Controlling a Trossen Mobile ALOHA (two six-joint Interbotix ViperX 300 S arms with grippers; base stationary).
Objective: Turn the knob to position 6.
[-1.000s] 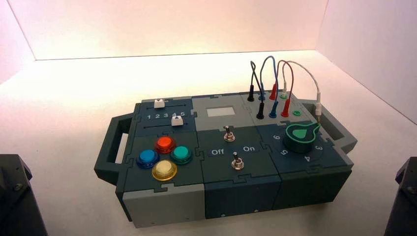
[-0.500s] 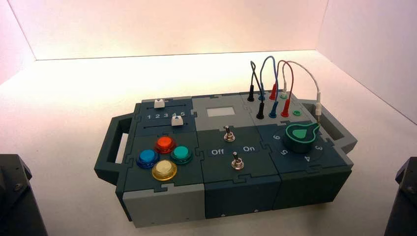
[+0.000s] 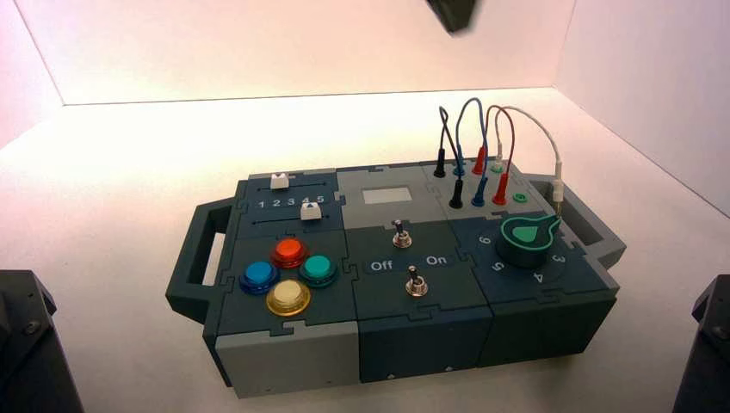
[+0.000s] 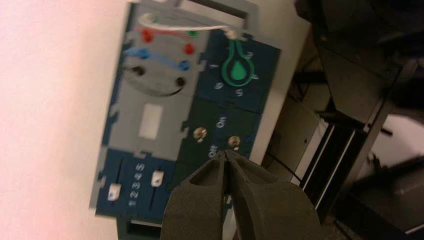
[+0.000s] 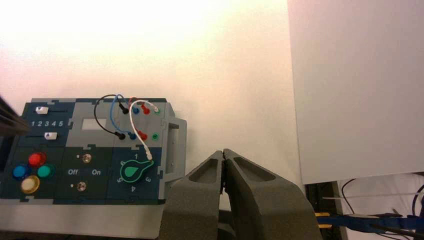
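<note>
The dark green knob sits on the box's right front section, its teardrop pointer aimed at the far right, toward the white wire's plug. In the right wrist view the knob points between the printed 1 and 3. The white numeral 6 lies just left of the knob, also as the 6 in the left wrist view. My left gripper hangs shut and empty high over the box's toggle switches, far from the knob. My right gripper is shut and empty, off the box's right end.
Several round push buttons fill the box's left front, two white sliders stand behind them, two metal toggle switches are in the middle, and looped wires rise at the back right. A dark arm part shows at the top edge.
A dark arm part has come into the top edge of the high view. The box and the knob have not moved.
</note>
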